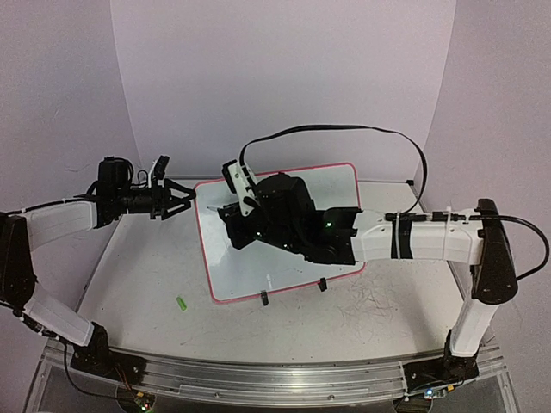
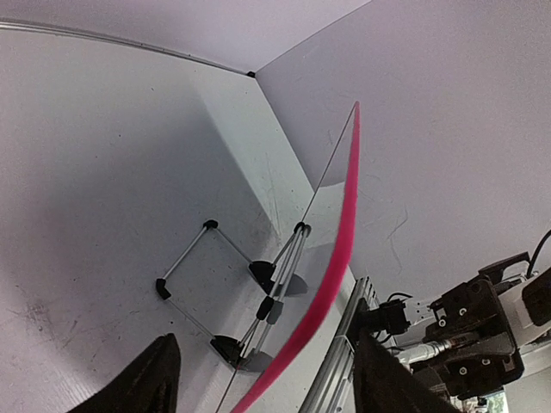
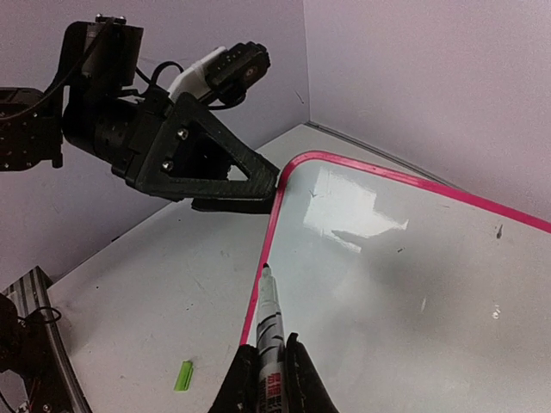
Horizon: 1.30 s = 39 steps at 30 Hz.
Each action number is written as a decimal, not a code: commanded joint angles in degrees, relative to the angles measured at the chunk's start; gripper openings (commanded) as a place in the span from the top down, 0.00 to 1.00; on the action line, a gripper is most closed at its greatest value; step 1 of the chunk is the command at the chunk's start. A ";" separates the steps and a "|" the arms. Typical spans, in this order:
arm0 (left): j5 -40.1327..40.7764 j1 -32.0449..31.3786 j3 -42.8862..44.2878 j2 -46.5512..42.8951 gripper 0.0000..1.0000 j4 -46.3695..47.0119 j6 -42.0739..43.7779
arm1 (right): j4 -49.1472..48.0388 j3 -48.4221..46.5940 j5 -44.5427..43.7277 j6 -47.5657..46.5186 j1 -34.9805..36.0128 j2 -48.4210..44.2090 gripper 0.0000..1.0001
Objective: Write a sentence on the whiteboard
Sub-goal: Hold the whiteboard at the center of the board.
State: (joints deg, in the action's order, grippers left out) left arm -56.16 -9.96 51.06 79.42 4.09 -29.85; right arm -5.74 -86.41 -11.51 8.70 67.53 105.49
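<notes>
Two: left tool (image 1: 186, 200) apart astride whiteboard (image 1: 250, 268) edge, right tool (image 3: 267, 380) clamped on marker (image 3: 270, 320).

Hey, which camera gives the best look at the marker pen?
The right wrist view: the marker shows lengthwise, tip near the whiteboard's pink rim. In the top view the right arm hides it; the left wrist view does not show it.

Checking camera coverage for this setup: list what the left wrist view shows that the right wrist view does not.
Only left wrist: the whiteboard edge-on, with its wire stand and black feet. Only right wrist: the marker in the right gripper, the board's white face, a small green object on the table. Both: the board's pink rim, the table, the left gripper.
</notes>
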 commanded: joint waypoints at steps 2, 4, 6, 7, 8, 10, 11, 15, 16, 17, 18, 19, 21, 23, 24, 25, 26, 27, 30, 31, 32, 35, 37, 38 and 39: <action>-3.10 -0.40 4.55 2.04 0.39 4.25 0.55 | -2.08 -5.35 -2.58 -1.51 0.39 3.26 1.00; -2.86 -0.42 5.06 2.45 0.41 4.49 0.84 | -2.02 -6.31 -3.12 -1.63 0.36 4.39 1.00; -3.27 -0.57 5.64 3.33 0.45 4.55 0.96 | -1.91 -7.08 -4.03 -1.52 0.33 5.18 1.00; -3.46 -0.58 5.79 3.60 0.47 4.59 1.05 | -1.83 -7.36 -4.62 -1.47 0.34 5.44 1.00; -3.65 -0.58 5.84 3.82 0.49 4.61 1.14 | -1.73 -7.64 -5.21 -1.42 0.37 5.70 1.00; -3.87 -0.66 5.93 3.79 0.53 4.66 1.43 | -1.64 -8.13 -6.22 -1.68 0.36 6.05 1.00; -3.88 -0.78 5.97 3.77 0.54 4.71 1.60 | -1.64 -8.33 -6.44 -1.83 0.33 6.24 1.00; -4.58 -1.72 6.45 4.48 0.60 4.90 2.09 | -1.55 -9.45 -6.99 -2.33 0.36 7.31 1.00; -4.85 -1.81 6.47 4.59 0.62 4.93 2.17 | -1.53 -9.79 -6.89 -2.36 0.33 7.60 1.00; -4.90 -1.87 6.44 4.56 0.63 4.96 2.33 | -1.47 -10.07 -6.80 -2.36 0.32 7.83 1.00; -4.95 -1.91 6.39 4.46 0.65 4.97 2.48 | -1.46 -10.35 -6.79 -2.35 0.33 8.07 1.00; -5.01 -1.96 6.31 4.35 0.66 4.99 2.67 | -1.45 -10.57 -6.97 -2.35 0.34 8.29 1.00; -5.13 -2.14 6.16 4.17 0.69 5.12 3.14 | -1.41 -11.09 -7.38 -2.44 0.32 8.79 1.00; -5.00 -2.23 5.86 3.96 0.71 5.10 3.49 | -1.26 -11.73 -7.74 -2.55 0.32 9.25 1.00; -4.89 -2.23 5.67 3.78 0.72 5.11 3.75 | -1.08 -12.06 -8.05 -2.47 0.32 9.48 1.00; -4.83 -2.21 5.48 3.52 0.73 5.12 3.98 | -1.03 -12.33 -8.26 -2.44 0.37 9.67 1.00; -4.74 -2.24 5.36 3.36 0.74 5.11 4.14 | -0.97 -12.48 -8.39 -2.37 0.34 9.82 1.00; -4.69 -2.25 5.24 3.24 0.76 5.10 4.35 | -0.95 -12.68 -8.45 -2.44 0.34 9.97 1.00; -4.57 -2.25 4.95 3.13 0.78 5.10 4.62 | -0.77 -13.47 -8.58 -2.49 0.35 10.54 1.00; -4.57 -2.25 4.94 3.19 0.79 5.10 4.63 | -0.63 -13.73 -8.78 -2.54 0.36 10.74 1.00; -4.58 -2.25 4.97 3.19 0.80 5.12 4.67 | -0.54 -13.91 -8.99 -2.55 0.32 10.85 1.00; -4.35 -2.21 4.78 3.34 0.81 5.05 4.57 | -0.44 -14.23 -9.28 -2.61 0.37 11.21 1.00; -4.37 -2.26 4.71 3.29 0.83 5.11 4.54 | -0.11 -14.79 -9.60 -2.64 0.35 11.72 1.00; -4.29 -2.25 4.67 3.21 0.83 5.10 4.54 | 0.14 -15.04 -9.96 -2.62 0.35 11.96 1.00; -4.16 -2.23 4.60 3.14 0.83 5.06 4.55 | 0.33 -15.22 -10.31 -2.58 0.32 12.14 1.00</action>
State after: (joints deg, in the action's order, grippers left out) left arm -59.89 -11.97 54.43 83.96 7.11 -26.45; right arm -5.43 -98.25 -19.45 6.87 67.55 116.32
